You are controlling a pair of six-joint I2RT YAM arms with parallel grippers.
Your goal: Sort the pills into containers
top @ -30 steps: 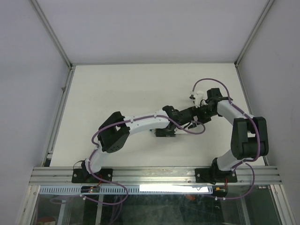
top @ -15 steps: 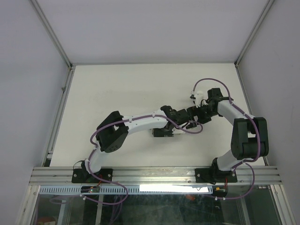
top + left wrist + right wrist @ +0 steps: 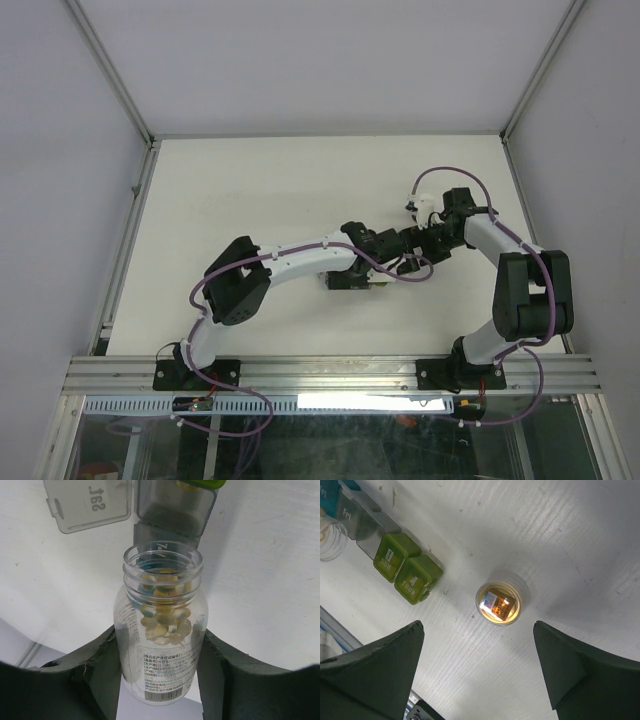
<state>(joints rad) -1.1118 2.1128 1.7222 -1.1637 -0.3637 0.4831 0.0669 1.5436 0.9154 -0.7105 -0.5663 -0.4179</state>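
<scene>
Sorting is judged barely started: pills [image 3: 162,625] are massed in the uncapped bottle [image 3: 160,680] clamped by the left fingers [image 3: 97,672], aimed at the containers [image 3: 172,515] on the worktop [image 3: 260,580]; right fingers [image 3: 375,670] are spread, empty.

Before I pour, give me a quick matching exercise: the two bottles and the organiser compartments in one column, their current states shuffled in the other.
Things:
1. clear pill bottle
2. grey compartment
3. olive-green compartments
4. small amber bottle

States:
A. lids shut
B. standing free on the table, below the open right gripper
C. lid flipped open
D. uncapped, clamped in the left gripper

Pairs: 1-D, 2-C, 3-A, 4-B
</scene>
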